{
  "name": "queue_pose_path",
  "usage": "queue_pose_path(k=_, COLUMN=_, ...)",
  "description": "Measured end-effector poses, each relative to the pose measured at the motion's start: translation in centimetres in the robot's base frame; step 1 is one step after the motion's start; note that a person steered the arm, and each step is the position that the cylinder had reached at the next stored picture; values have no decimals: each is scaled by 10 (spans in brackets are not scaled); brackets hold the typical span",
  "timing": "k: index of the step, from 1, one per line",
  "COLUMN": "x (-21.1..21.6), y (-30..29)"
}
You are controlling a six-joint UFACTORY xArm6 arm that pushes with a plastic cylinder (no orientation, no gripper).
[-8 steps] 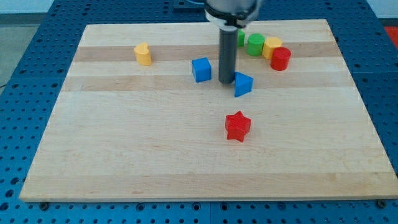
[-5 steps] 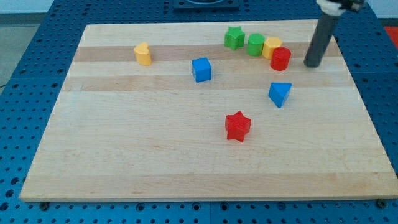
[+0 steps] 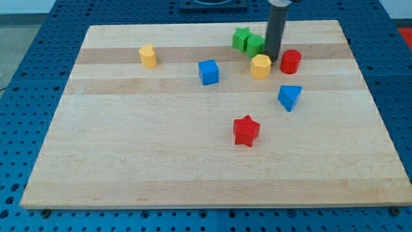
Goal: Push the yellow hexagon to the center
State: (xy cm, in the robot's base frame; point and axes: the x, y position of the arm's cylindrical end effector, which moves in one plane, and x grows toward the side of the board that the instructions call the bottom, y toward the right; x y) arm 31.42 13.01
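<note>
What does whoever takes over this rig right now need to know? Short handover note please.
No end effector that grasps, only the rod: my tip is down on the board, at the yellow hexagon's upper right edge, between it and the red cylinder.
The green cylinder and green star sit just behind the hexagon.
Not yet done: the hexagon still lies close to the red cylinder and the two green blocks.
Left: it is still up and to the view's right of centre; push it down and left, into the gap between the blue cube and red star.

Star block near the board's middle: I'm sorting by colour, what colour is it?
Red star, clearest in the camera view.
</note>
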Motion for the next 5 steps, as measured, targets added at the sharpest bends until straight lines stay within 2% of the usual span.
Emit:
queue_pose_path(k=1, x=6, y=20)
queue_pose_path(k=2, x=16, y=-14)
queue_pose_path(k=3, x=17, y=-76)
queue_pose_path(k=4, x=17, y=-98)
queue_pose_path(k=5, x=17, y=-75)
